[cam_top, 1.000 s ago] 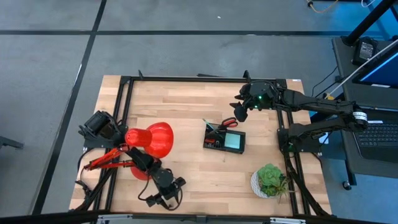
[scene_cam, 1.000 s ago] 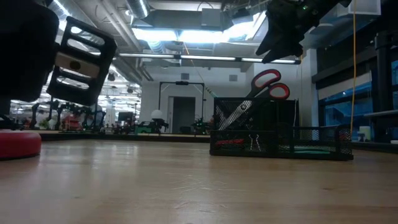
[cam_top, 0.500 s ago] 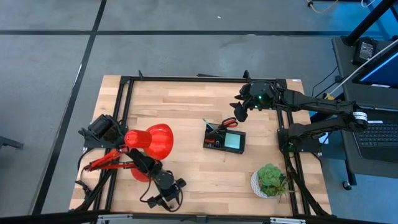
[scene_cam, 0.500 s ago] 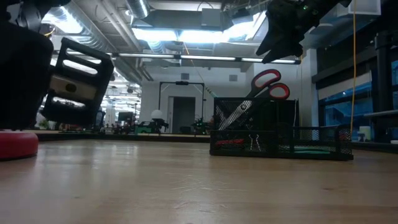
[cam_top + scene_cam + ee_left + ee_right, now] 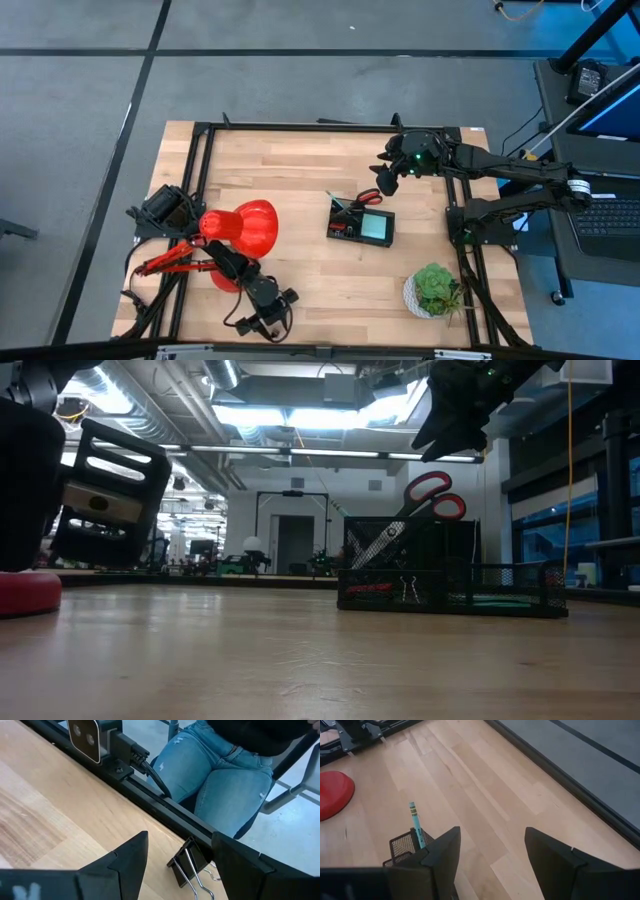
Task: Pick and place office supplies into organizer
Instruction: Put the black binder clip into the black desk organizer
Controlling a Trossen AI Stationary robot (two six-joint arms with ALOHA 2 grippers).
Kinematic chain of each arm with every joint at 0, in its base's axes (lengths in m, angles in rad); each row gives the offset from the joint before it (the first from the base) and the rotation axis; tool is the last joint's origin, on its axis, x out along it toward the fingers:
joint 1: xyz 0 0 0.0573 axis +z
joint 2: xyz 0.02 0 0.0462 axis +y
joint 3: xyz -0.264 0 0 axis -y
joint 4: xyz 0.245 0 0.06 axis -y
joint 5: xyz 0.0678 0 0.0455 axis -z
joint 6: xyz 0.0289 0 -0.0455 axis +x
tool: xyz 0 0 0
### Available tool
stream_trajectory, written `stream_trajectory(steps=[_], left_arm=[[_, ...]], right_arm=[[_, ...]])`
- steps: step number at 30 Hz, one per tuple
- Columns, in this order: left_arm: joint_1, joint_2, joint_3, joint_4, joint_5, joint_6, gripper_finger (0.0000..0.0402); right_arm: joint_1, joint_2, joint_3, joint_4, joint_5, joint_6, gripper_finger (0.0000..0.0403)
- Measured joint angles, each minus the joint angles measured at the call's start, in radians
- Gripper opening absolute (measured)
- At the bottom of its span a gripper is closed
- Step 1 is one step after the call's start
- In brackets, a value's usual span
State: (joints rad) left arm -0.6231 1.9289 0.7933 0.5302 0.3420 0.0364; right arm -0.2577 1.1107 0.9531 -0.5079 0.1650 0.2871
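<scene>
The black mesh organizer (image 5: 360, 226) stands mid-table, right of centre. Red-handled scissors (image 5: 432, 495) stand in its tall cup, handles up, beside a pale teal pen (image 5: 415, 826). A light-blue sticky-note pad (image 5: 377, 228) lies in its low tray. My right gripper (image 5: 385, 178) hangs open and empty above the scissors' handles; it also shows in the right wrist view (image 5: 492, 832). My left gripper (image 5: 180, 839) is open and empty near the table's near edge, just short of a black binder clip (image 5: 187, 866) that lies on the wood.
A big red desk lamp (image 5: 245, 226) stands beside my left arm, its base (image 5: 25, 595) on the table. A green potted plant (image 5: 435, 290) stands near the right front corner. A person in jeans (image 5: 225, 775) sits just beyond the near edge, by a camera mount (image 5: 87, 740).
My left gripper has gone down toward the table, staying open. My right gripper has kept still above the scissors.
</scene>
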Motion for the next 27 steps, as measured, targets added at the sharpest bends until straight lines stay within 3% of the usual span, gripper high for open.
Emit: stream_trajectory(steps=[18,27], left_arm=[[0.004,-0.001,0.000,-0.028,-0.012,0.019,0.0212],[0.003,0.000,0.000,-0.028,-0.015,0.003,0.0188]], right_arm=[[0.000,0.000,0.000,0.000,0.000,-0.002,0.0224],[0.000,0.000,0.000,0.000,0.000,-0.003,0.0224]])
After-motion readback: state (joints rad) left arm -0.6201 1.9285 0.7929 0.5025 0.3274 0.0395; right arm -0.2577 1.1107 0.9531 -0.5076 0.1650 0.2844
